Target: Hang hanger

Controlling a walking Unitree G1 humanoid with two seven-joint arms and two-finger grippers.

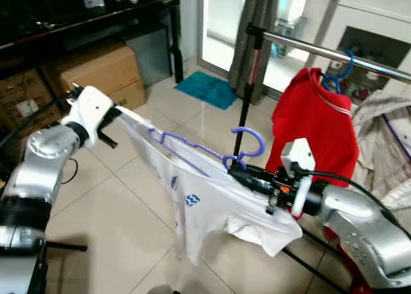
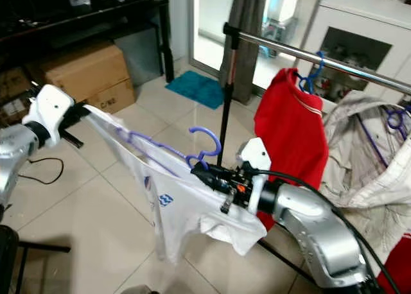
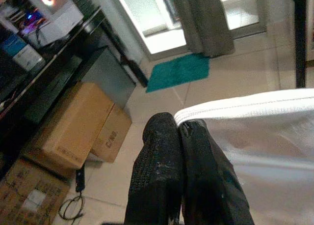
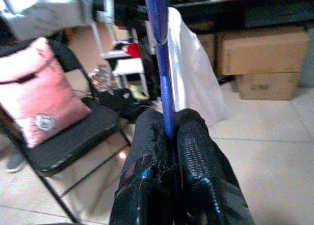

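Note:
A purple-blue hanger (image 1: 192, 149) lies tilted inside a white T-shirt (image 1: 209, 207), with its hook (image 1: 252, 142) sticking up in front of me. My right gripper (image 1: 233, 169) is shut on the hanger just below the hook; in the right wrist view the blue hanger bar (image 4: 162, 63) runs out from between the fingers (image 4: 196, 136). My left gripper (image 1: 119, 116) is shut on the shirt's edge (image 3: 235, 104) and holds it stretched out to the left. The metal rail (image 1: 334, 53) crosses the upper right, above and behind the hanger hook.
A red shirt (image 1: 314, 124) on a blue hanger and a beige garment (image 1: 385, 140) hang from the rail. The rack's black pole (image 1: 247, 95) stands just behind the hook. Cardboard boxes (image 1: 99, 69) sit under a black table at left, near a teal mat (image 1: 209, 88).

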